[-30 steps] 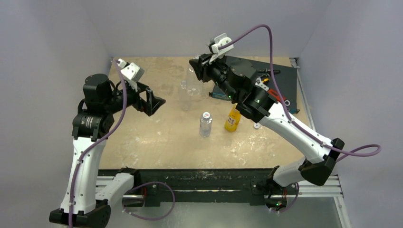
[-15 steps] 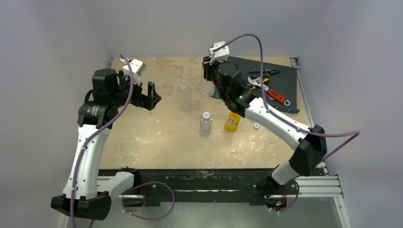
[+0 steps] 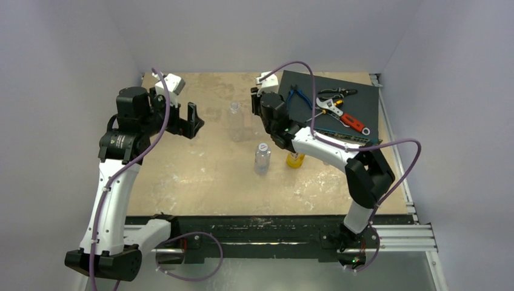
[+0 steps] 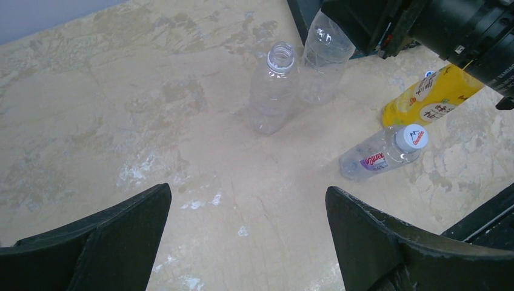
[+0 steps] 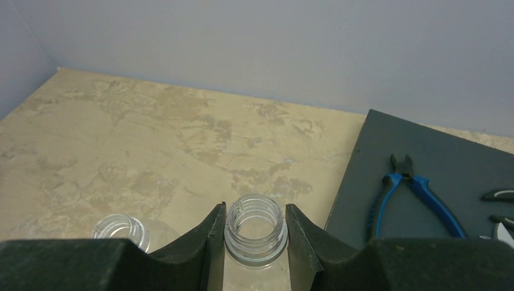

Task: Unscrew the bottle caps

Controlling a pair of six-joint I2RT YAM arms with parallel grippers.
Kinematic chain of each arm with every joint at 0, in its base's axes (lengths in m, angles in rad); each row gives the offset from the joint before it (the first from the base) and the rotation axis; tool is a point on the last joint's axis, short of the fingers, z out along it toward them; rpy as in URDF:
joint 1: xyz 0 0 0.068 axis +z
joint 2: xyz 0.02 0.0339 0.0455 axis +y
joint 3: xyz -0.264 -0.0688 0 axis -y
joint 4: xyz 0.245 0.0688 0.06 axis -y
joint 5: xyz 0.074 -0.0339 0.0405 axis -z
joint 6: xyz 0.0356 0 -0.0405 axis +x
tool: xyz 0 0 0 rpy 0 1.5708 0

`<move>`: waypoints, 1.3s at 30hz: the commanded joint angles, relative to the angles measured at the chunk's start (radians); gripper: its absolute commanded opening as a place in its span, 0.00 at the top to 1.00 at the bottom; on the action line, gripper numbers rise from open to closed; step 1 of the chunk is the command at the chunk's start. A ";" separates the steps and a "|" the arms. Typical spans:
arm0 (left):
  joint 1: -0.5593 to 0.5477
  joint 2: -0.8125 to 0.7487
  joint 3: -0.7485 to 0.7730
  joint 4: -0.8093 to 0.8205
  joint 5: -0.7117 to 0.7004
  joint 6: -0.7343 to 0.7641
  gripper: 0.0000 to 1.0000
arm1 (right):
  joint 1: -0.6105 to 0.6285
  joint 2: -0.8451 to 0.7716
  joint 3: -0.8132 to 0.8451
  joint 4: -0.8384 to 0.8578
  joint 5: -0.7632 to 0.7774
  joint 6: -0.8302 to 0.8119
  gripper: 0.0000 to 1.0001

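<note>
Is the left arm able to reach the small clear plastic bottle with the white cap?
Probably yes. The left gripper is open, and only tabletop lies between it and the white-capped clear plastic bottle. The right gripper holds another, uncapped bottle.

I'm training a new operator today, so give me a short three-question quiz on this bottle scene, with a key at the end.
1. True or false: the bottle in the right gripper has its cap on.
2. The dark mat holds: A hand tools, B cups, C a sponge.
3. How many uncapped bottle necks does the right wrist view show?
Key: 1 false; 2 A; 3 two, the gripped one and its neighbour.
</note>
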 commanded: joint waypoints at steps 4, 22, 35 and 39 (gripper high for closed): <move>-0.001 -0.009 0.034 0.003 0.034 0.054 0.00 | 0.000 0.047 -0.013 0.139 0.077 0.037 0.81; -0.001 0.004 0.084 0.012 0.069 0.042 0.00 | -0.001 0.100 -0.049 0.128 0.075 0.073 0.61; -0.001 -0.001 0.096 0.008 0.072 0.040 0.00 | 0.000 0.047 -0.035 0.071 0.070 0.055 0.21; -0.001 -0.005 0.088 0.004 0.079 0.041 0.00 | 0.000 0.022 -0.005 0.031 0.064 0.052 0.13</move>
